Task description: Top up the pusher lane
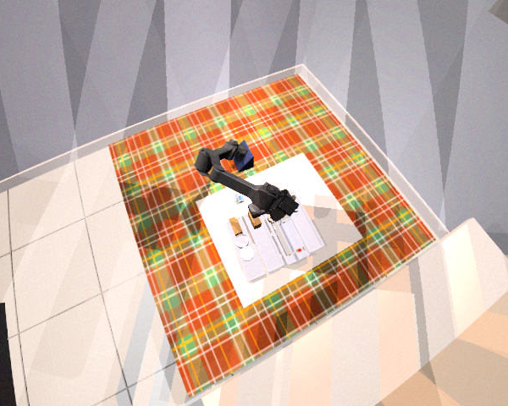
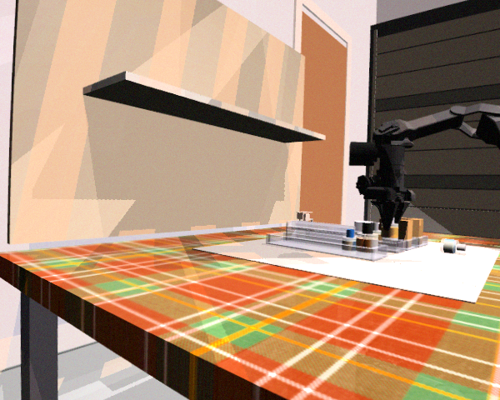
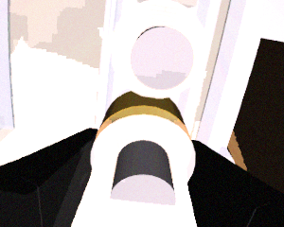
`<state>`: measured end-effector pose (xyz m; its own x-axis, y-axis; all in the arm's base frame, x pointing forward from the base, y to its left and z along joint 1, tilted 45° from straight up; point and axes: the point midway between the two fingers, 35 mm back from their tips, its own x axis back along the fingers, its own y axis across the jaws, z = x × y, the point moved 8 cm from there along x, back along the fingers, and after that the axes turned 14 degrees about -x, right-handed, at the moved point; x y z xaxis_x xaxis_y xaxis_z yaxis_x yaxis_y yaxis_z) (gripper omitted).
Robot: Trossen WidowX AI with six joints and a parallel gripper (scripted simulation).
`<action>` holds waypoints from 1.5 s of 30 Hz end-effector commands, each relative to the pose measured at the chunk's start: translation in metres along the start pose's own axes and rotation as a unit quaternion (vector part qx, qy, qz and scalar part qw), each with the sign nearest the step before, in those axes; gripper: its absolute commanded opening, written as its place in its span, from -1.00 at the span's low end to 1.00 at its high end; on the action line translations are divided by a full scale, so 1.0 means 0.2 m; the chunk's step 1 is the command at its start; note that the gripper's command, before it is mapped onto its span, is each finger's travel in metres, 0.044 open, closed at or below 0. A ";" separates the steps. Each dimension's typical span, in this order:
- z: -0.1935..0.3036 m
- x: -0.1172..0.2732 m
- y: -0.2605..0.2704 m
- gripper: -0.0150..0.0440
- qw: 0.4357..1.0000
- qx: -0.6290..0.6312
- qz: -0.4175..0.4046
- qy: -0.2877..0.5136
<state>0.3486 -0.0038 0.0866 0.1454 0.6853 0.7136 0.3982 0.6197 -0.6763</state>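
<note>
My gripper (image 1: pixel 277 217) (image 2: pixel 390 227) (image 3: pixel 142 144) points down and is shut on a jar (image 3: pixel 143 124) with an amber band, a broad white lid and a dark raised centre. It is upright between the fingers, low over the near end of a clear-walled lane (image 3: pixel 108 57). Directly beyond it in the wrist view stands another jar with a white rim and pale round top (image 3: pixel 162 57), within the same lane. The two look touching or almost so. The held jar's base, the front stop and the pusher plate cannot be made out. A red mark (image 1: pixel 299 250) is at the rack's far end.
Neighbouring lanes (image 1: pixel 265 249) flank this one. Brown boxes (image 1: pixel 235 225) (image 2: pixel 407 228) stand in them, one (image 3: pixel 270 95) close at right in the wrist view. White round tops (image 1: pixel 246 253) and a blue-topped item (image 2: pixel 349 232) are nearby. A small jar (image 1: pixel 239 199) (image 2: pixel 449 246) lies outside the rack.
</note>
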 end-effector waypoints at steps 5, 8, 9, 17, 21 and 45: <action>-0.02 -0.02 -0.01 -0.49 1.000 -0.007 0.003 -0.008; -0.02 -0.02 -0.01 -0.49 1.000 -0.007 0.003 -0.008; -0.02 -0.03 -0.01 -0.49 1.000 -0.007 0.003 -0.008; -0.02 -0.04 -0.01 -0.49 1.000 -0.007 0.003 -0.008; -0.02 -0.04 -0.01 -0.49 1.000 -0.007 0.003 -0.009; -0.01 -0.07 -0.01 -0.49 1.000 -0.007 0.003 -0.009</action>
<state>0.3461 -0.0120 0.0776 0.1415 0.6867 0.7131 0.4003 0.6191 -0.6756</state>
